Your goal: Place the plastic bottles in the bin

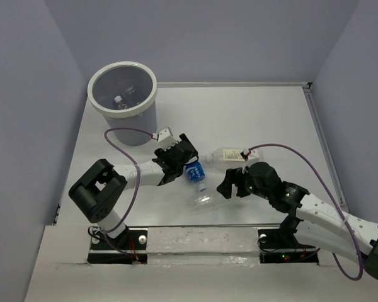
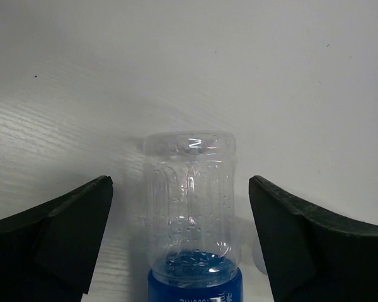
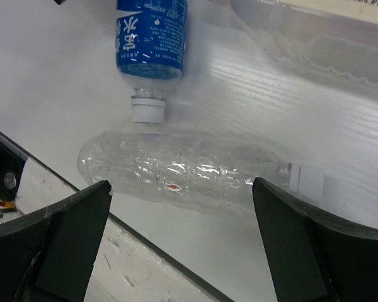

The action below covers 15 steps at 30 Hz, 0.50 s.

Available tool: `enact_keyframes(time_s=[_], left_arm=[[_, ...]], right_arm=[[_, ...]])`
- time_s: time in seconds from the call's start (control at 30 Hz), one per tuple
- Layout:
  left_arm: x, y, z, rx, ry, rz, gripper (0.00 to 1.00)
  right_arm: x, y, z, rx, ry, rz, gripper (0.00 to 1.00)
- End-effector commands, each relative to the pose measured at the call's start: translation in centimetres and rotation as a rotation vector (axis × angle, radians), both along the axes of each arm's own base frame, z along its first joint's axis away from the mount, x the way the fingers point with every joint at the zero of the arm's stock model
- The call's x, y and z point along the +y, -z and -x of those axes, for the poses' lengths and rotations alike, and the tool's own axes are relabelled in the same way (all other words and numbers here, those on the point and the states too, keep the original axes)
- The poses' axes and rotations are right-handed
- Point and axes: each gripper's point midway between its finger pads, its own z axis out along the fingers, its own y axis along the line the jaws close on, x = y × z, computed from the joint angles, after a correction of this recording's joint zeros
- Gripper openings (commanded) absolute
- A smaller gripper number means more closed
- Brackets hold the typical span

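Left pincer [image 2: 179,251] stands open, its fingers [image 2: 57,239] either side of the blue-label bottle [image 2: 192,214] with gaps showing; that bottle's label end is cut off at the view's lower edge. Right pincer [image 3: 183,245] gapes too, over the plain bottle [image 3: 189,170] lying on the worktop [image 1: 271,113] just nearside of the blue-label one. The beige-label bottle [image 1: 227,153] lies just right of it, the bin [image 1: 131,129] well beyond-left, its contents hard to make out.

a white table [image 1: 258,116] with a faint wood-like grain stands between pale lilac walls [image 1: 25,94]. a shiny metal strip [image 1: 201,239] runs along its near edge, and a thin rail [image 1: 324,138] borders its right side.
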Motion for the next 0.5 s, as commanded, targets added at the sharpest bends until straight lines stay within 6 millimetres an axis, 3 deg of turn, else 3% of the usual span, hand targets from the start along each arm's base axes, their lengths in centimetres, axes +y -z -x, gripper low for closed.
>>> enact_keyframes(time_s=[0.0, 0.13, 0.47], left_arm=[[-0.1, -0.3, -0.8, 0.003, 0.03, -0.088, 0.99], [-0.8, -0.3, -1.1, 0.006, 0.062, -0.106, 0.99], [-1.3, 1.1, -2.3, 0.033, 0.073, -0.124, 0.96]], right_arm=[[-0.6, 0.3, -0.3, 0.03, 0.094, -0.016, 0.98], [-1.3, 0.6, -0.7, 0.028, 0.137, 0.005, 0.99], [-3.5, 3.5, -0.8, 0.108, 0.303, 0.051, 1.0]])
